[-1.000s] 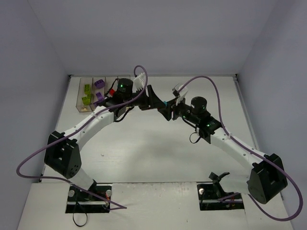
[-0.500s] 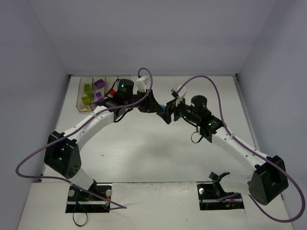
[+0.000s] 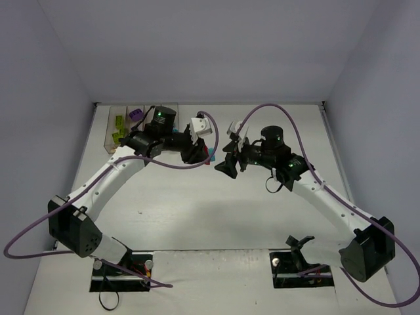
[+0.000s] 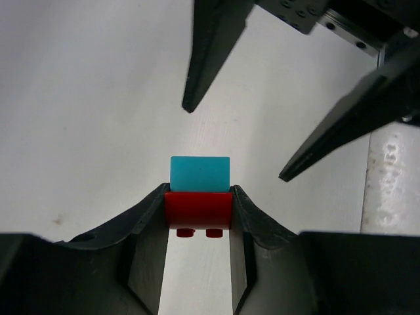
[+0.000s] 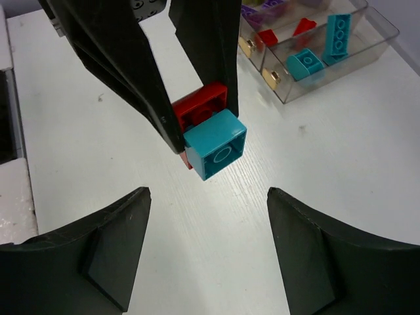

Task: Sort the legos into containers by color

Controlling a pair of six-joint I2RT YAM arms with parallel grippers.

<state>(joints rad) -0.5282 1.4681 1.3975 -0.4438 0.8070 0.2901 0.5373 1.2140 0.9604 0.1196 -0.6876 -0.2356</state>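
Observation:
My left gripper (image 4: 198, 197) is shut on a red brick (image 4: 198, 210) with a teal brick (image 4: 200, 174) stuck to its far end. It holds the pair above the table. In the top view the left gripper (image 3: 205, 155) is mid-table. My right gripper (image 3: 223, 165) faces it, a little apart. In the right wrist view the right gripper (image 5: 209, 191) is open and empty, and the teal brick (image 5: 216, 152) hangs just beyond its fingertips, not touching. The containers (image 3: 113, 141) stand at the far left with lime green bricks (image 3: 119, 125) and purple bricks (image 3: 136, 115).
In the right wrist view the clear bins (image 5: 328, 72) sit at the upper right, holding teal bricks (image 5: 306, 64), red bricks (image 5: 268, 37) and purple bricks (image 5: 262, 6). Purple cables loop above both arms. Grey walls enclose the table on the left, back and right.
The two grippers met around the bricks a second ago. Now my left gripper has drawn back left with the bricks, and my right gripper stands open and apart.

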